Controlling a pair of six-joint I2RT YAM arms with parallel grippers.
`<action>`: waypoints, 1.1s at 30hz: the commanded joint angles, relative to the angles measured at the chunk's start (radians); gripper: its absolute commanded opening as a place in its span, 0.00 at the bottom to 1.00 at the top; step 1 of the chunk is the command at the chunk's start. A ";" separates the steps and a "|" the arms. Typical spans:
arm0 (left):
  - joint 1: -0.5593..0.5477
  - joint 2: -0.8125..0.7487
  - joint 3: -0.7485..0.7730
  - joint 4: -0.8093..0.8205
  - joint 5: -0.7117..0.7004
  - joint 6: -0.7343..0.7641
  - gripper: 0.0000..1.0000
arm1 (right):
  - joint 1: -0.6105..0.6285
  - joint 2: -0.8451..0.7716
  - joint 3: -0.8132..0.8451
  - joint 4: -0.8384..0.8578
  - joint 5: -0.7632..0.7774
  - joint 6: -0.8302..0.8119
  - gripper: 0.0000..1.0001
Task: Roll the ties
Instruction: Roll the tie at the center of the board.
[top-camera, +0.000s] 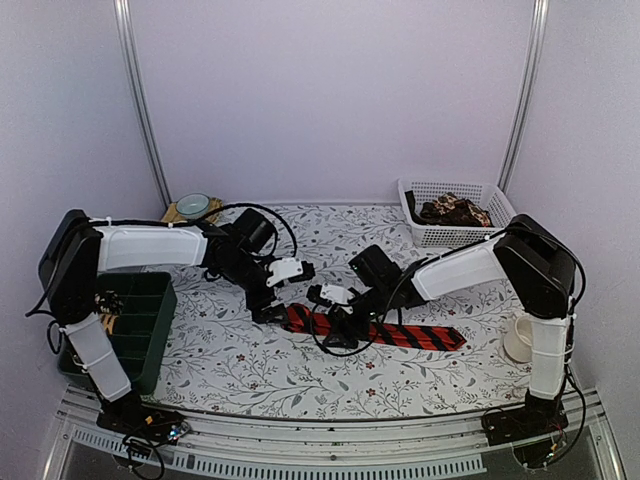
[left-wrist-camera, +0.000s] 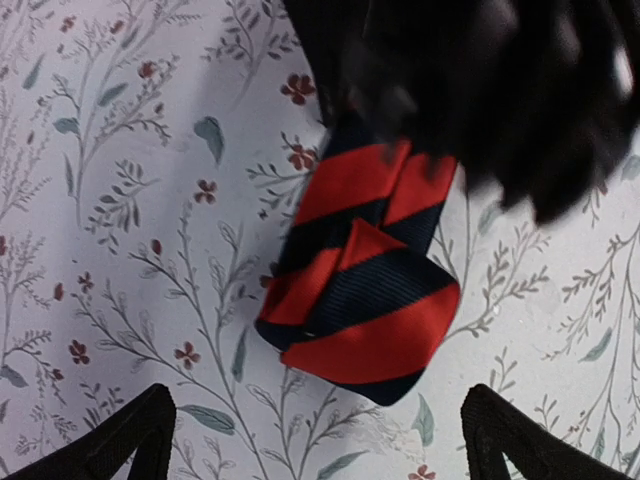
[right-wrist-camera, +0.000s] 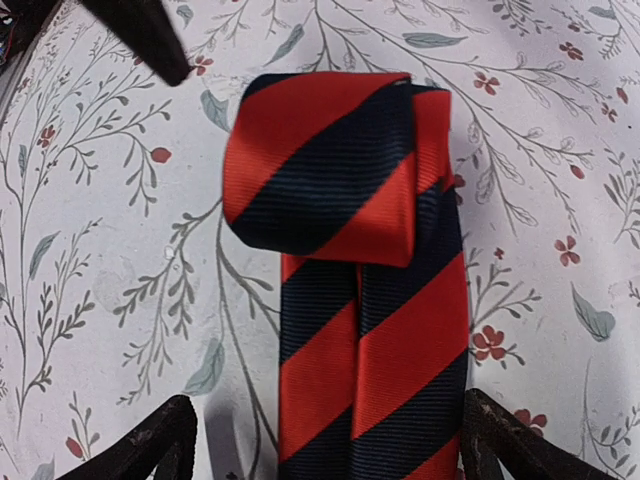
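A red tie with black diagonal stripes lies flat across the middle of the floral table cloth. Its left end is folded over into a short flap, which the left wrist view shows too. My left gripper hovers open just beyond that folded end, with nothing between its fingers. My right gripper is open and straddles the flat strip behind the fold; its right finger sits at the tie's edge. More ties, brown-patterned, lie heaped in a basket.
The white mesh basket stands at the back right. A dark green bin sits at the left edge by the left arm. A white cup stands at the right, and a small round bowl at the back left.
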 joint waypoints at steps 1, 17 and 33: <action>0.005 -0.026 0.036 0.137 0.004 -0.051 1.00 | 0.036 -0.067 -0.024 -0.070 0.000 0.005 0.90; 0.094 -0.173 -0.057 0.321 0.018 -0.263 1.00 | 0.016 -0.024 0.043 -0.086 0.034 -0.005 0.90; 0.094 -0.182 -0.170 0.438 0.042 -0.365 1.00 | 0.020 0.007 0.060 -0.101 0.015 0.011 0.76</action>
